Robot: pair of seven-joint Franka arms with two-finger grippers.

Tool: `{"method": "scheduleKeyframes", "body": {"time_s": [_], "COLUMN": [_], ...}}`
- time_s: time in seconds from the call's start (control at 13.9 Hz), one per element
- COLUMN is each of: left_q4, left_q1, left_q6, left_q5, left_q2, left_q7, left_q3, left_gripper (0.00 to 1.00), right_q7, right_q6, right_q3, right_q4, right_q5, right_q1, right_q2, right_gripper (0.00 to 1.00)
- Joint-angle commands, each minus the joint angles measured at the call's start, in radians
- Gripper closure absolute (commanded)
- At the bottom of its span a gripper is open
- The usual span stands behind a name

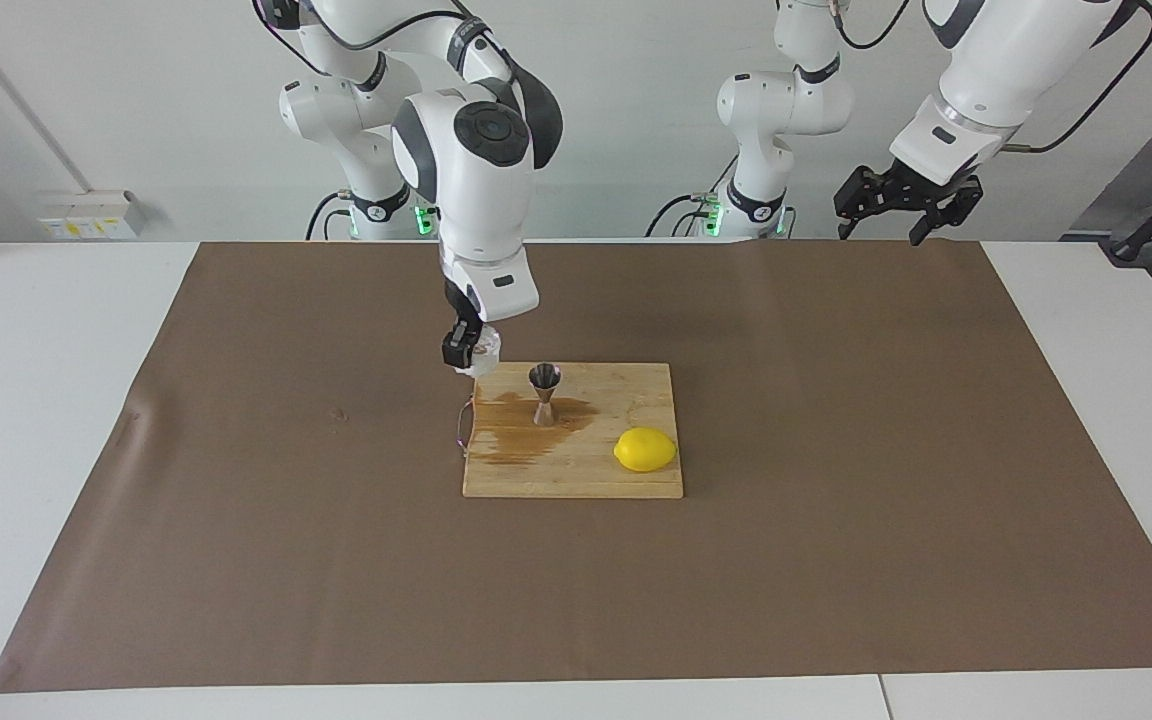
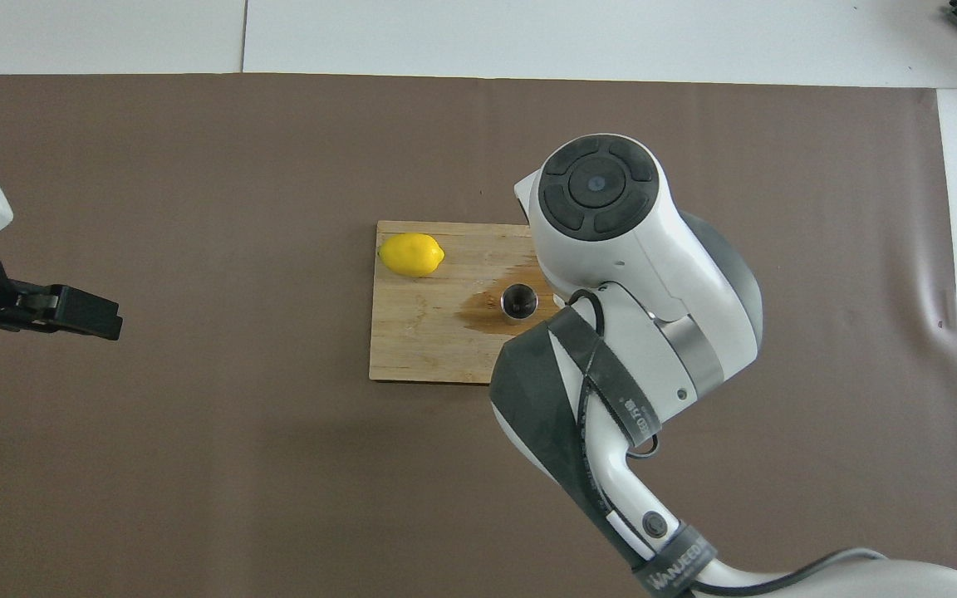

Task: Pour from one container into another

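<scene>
Jaws of the right gripper (image 1: pixel 470 352) clamp the cup (image 1: pixel 485 347) in the air over the cutting board's (image 1: pixel 576 470) edge, beside the jigger (image 1: pixel 544 392). One lemon (image 1: pixel 645 449) lies on the wet board. Left gripper (image 1: pixel 904 203) waits, spread wide. Risk: the narrow jigger mouth invites spillage, or a nudge topples it. Count: one cup, one jigger, one lemon, one board.
</scene>
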State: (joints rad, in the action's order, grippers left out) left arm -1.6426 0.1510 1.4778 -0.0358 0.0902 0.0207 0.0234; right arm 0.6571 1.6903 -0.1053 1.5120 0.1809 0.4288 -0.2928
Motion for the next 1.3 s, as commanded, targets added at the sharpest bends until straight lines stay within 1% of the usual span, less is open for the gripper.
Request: {"method": "scheduleKeyframes", "body": {"time_s": [0.0,0.65,0.87,1.08,1.23], "left_q4": [-0.006,-0.013,-0.019,-0.019,-0.02], "left_q1": [0.002,0.002,0.001,0.001,0.001], "left_q6": [0.038,0.029,0.029,0.029,0.029], "left_q5": [0.013,0.013,0.011,0.013,0.011], "left_q2": [0.01,0.013,0.016,0.016,0.016], "left_q7": [0.012,0.013,0.007,0.007,0.007], "left_q3": [0.003,0.007,0.007,0.007,0.007], "left_gripper": [0.0,0.0,0.0,0.0,0.0], "right_q7": [-0.016,-0.017,-0.017,-0.017,-0.016], "right_q6": [-0.024,-0.014,-0.017,-0.024,-0.027], "right_q3": [-0.002,-0.004,-0.01,-0.014,-0.036], "right_q4": [-0.047,-0.046,-0.047,-0.047,-0.046], "right_q5": [0.022,0.081,0.111,0.114,0.133], "right_q1": [0.001,0.01,0.044,0.042,0.028], "right_q2": [-0.025,-0.072,-0.101,-0.101,-0.101], "right_gripper": [1.0,1.0,1.0,1.0,1.0]}}
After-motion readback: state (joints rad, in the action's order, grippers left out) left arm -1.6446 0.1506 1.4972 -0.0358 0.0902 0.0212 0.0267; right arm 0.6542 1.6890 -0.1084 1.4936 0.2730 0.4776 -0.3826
